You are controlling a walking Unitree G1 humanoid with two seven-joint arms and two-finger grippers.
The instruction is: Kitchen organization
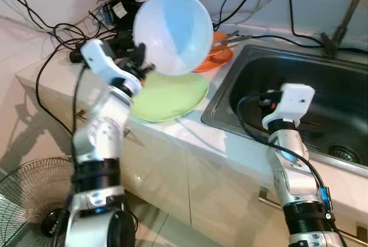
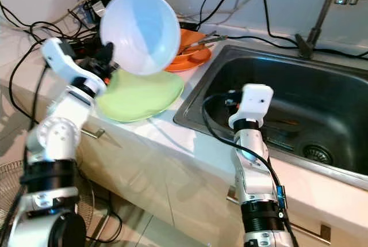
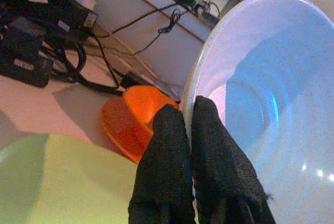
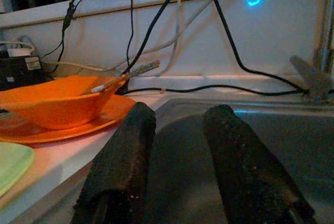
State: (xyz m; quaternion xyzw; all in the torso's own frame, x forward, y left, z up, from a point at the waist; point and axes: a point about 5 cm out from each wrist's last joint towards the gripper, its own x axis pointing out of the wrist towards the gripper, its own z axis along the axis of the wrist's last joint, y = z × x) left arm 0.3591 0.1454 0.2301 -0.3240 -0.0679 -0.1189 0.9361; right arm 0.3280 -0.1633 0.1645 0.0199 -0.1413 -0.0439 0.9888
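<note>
Two black fingers (image 3: pixel 209 145) of the left gripper (image 3: pixel 190 130) pinch the rim of a pale blue bowl (image 1: pixel 172 31), held tilted in the air at the upper centre of the head view, above a green plate (image 1: pixel 172 94) on the counter (image 1: pixel 172 129). The left wrist view shows the bowl's inside and, past the fingers, an orange plate (image 3: pixel 117 122) that the bowl partly hides from the head camera. The right gripper (image 4: pixel 180 145) hangs at the sink (image 1: pixel 322 94) in the right half of the frame, its fingers apart and holding nothing. Its wrist view shows an orange bowl (image 4: pixel 57 101) stacked on the orange plate with cutlery (image 4: pixel 128 75) leaning in it. Black cables (image 1: pixel 63 34) tangle at the upper left, and a fan (image 1: pixel 29 195) stands on the floor at lower left.
</note>
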